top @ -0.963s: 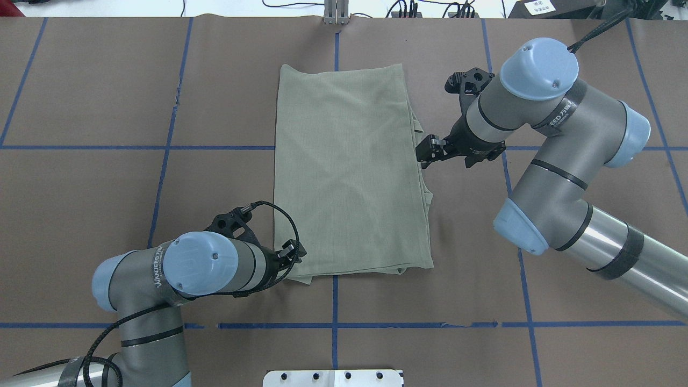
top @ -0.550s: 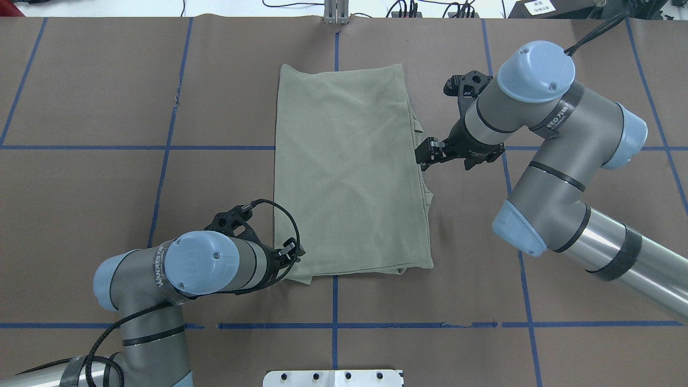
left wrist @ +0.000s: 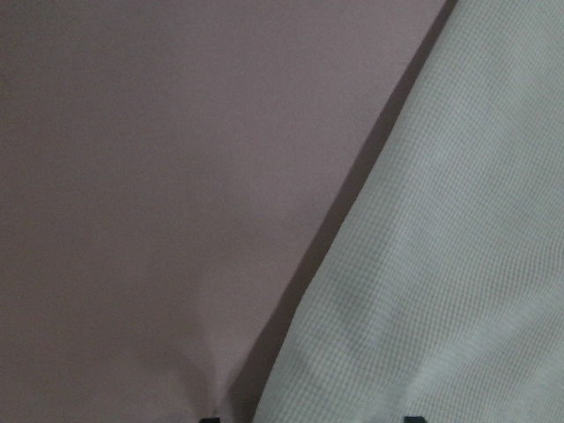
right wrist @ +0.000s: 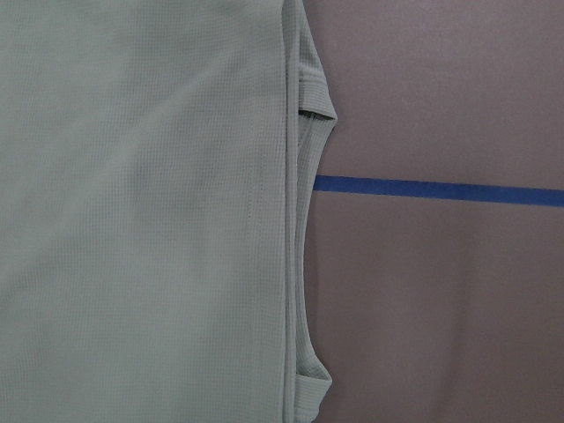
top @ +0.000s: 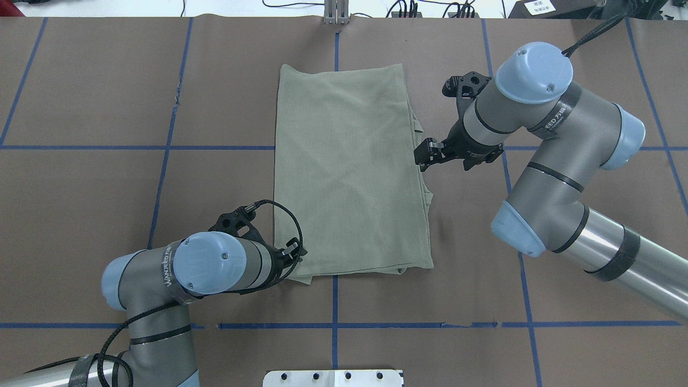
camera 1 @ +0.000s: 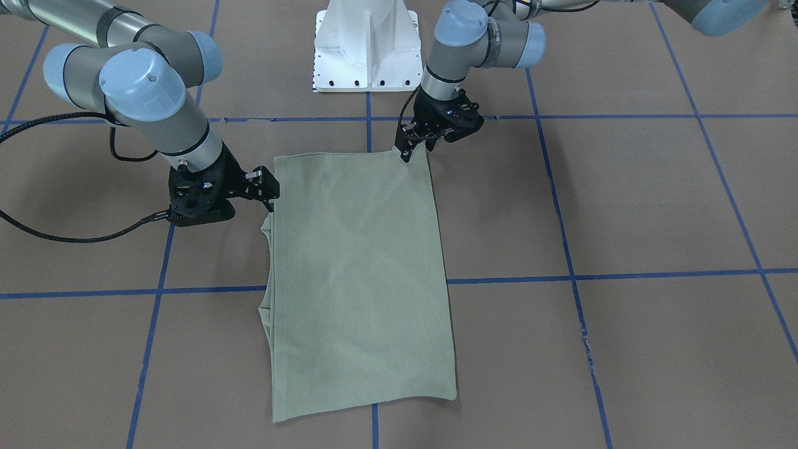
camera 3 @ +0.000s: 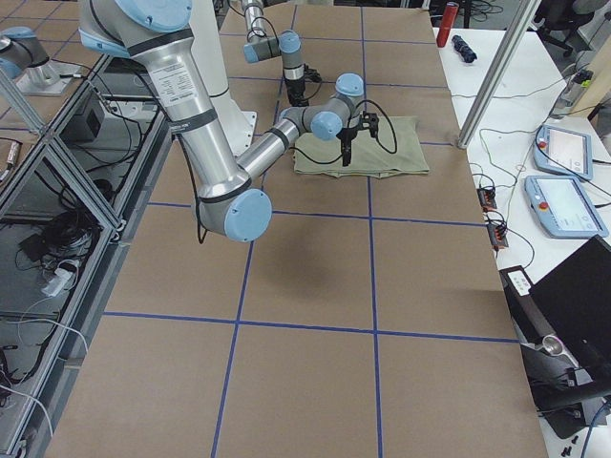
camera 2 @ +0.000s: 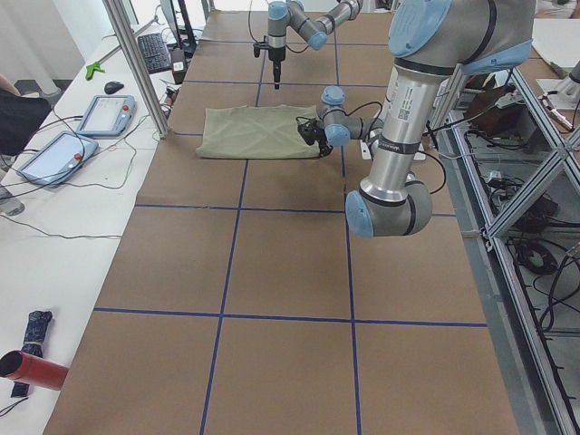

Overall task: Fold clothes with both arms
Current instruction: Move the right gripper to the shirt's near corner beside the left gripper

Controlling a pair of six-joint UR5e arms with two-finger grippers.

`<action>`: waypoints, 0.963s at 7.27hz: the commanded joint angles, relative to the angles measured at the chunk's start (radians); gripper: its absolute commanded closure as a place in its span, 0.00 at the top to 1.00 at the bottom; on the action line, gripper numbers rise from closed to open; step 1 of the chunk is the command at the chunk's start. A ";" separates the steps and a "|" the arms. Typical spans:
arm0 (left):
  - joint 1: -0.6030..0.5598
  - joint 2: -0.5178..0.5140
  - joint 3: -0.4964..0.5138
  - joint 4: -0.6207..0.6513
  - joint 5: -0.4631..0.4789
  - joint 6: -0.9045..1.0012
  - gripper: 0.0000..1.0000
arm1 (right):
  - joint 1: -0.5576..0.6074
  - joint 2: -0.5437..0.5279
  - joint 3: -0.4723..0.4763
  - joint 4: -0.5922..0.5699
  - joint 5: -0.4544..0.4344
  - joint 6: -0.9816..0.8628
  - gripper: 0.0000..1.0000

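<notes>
One fine-knit shirt (top: 349, 172) lay folded rectangular; left end effector (top: 294, 252) gaped wide, right end effector (top: 423, 156) was fully open.

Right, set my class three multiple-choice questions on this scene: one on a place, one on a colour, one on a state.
1. Where is the left gripper? A. at the shirt's corner B. over its middle C. well clear of it
2. What colour are the lines on the table? A. red B. blue C. yellow
3. How does the shirt lie? A. bunched up B. lifted up C. folded flat
Answers: A, it sits right at a corner; B, blue tape grid; C, flat with straight edges.
</notes>
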 commanded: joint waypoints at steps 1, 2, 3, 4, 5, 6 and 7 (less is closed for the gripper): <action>-0.001 -0.005 0.004 0.001 0.001 -0.003 0.61 | 0.000 0.000 -0.003 0.000 0.000 0.000 1.00; -0.001 -0.005 0.001 0.001 -0.001 -0.003 0.49 | 0.000 0.000 -0.003 0.000 0.000 0.000 1.00; -0.001 -0.004 -0.001 0.001 -0.001 -0.003 0.37 | 0.000 -0.002 -0.001 0.000 -0.002 -0.002 1.00; -0.001 -0.002 -0.004 0.001 -0.001 0.001 0.29 | 0.000 -0.002 -0.001 0.000 -0.002 0.000 1.00; 0.002 -0.001 -0.007 0.003 0.001 0.001 0.24 | 0.000 -0.002 -0.001 0.000 -0.002 0.000 1.00; 0.002 0.001 -0.012 0.003 0.001 0.004 0.15 | -0.002 -0.003 -0.001 0.000 -0.002 0.000 1.00; 0.005 -0.002 -0.009 0.003 0.001 0.004 0.00 | -0.005 -0.005 -0.001 0.000 -0.005 0.000 1.00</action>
